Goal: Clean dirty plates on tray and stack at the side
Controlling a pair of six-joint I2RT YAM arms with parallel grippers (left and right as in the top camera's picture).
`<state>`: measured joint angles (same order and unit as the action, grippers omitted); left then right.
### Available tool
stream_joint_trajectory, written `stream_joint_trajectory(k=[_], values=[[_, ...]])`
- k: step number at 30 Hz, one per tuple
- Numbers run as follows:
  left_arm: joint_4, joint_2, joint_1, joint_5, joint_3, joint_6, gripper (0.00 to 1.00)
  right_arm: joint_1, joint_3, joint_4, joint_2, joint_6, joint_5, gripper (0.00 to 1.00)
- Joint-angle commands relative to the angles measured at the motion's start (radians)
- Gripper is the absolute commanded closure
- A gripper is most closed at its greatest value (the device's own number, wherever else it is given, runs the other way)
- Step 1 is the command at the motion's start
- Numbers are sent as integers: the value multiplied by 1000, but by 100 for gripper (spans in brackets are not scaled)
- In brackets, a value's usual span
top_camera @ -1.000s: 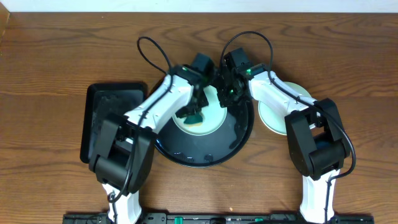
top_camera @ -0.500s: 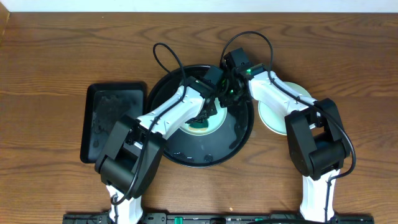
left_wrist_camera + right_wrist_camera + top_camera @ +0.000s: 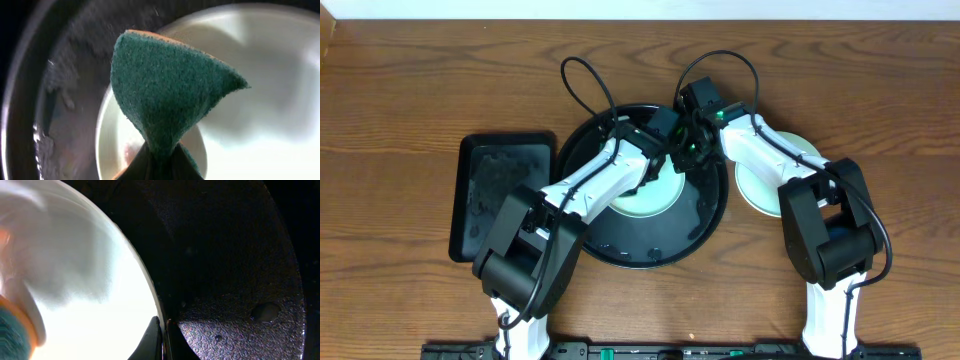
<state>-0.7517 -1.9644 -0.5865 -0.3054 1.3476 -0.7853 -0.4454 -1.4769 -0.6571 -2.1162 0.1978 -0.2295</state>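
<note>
**Sponge over the plate, both tools clamped**

The round black tray sits in the middle of the brown wood surface. One pale plate lies inside it, a little toward the far side. Both arms reach in over this plate from the near edge.

The left tool is closed tight on a green sponge, pinching it at its lower end so that the rest fans out into a rough cone. In the left wrist view the sponge hangs over the plate's edge, with the pale plate behind it on the right and the wet, glossy floor of the tray on the left. A thin orange layer shows along the sponge's top edge. From overhead the sponge is hidden under the left arm.

The right tool is also closed, its two thin fingertips nipped together on the rim of the pale plate at its right side. The right wrist view shows water droplets beading on the tray floor beside it.

On the bare surface just right of the round tray, partly under the right arm, lie other pale plates; how many are stacked there I cannot tell. A smaller rectangular black tray lies on the left, near the round one
</note>
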Motion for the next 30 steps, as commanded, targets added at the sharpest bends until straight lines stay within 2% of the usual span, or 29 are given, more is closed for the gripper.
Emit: stream_joint_trajectory(k=[1, 5, 10, 13, 18, 22, 26, 30], values=[[-18, 5, -2, 234, -6, 102, 93, 18, 0, -9, -16, 11, 19, 99], [-13, 5, -2, 370, -7, 131, 93, 18, 0, -9, -16, 11, 19, 99], [59, 4, -2, 363, -7, 131, 92, 18, 0, -9, -16, 11, 19, 99], [106, 4, -1, 278, -7, 130, 93, 18, 0, -14, -16, 11, 19, 99], [111, 4, -1, 32, -7, 114, 92, 18, 0, -18, -16, 11, 20, 99], [89, 4, -1, -32, -7, 105, 93, 18, 0, -18, -16, 11, 20, 99], [34, 4, -1, 22, -7, 59, 92, 18, 0, -18, -16, 11, 20, 99], [-8, 5, -1, 214, -7, 60, 93, 18, 0, -18, -16, 11, 20, 99]])
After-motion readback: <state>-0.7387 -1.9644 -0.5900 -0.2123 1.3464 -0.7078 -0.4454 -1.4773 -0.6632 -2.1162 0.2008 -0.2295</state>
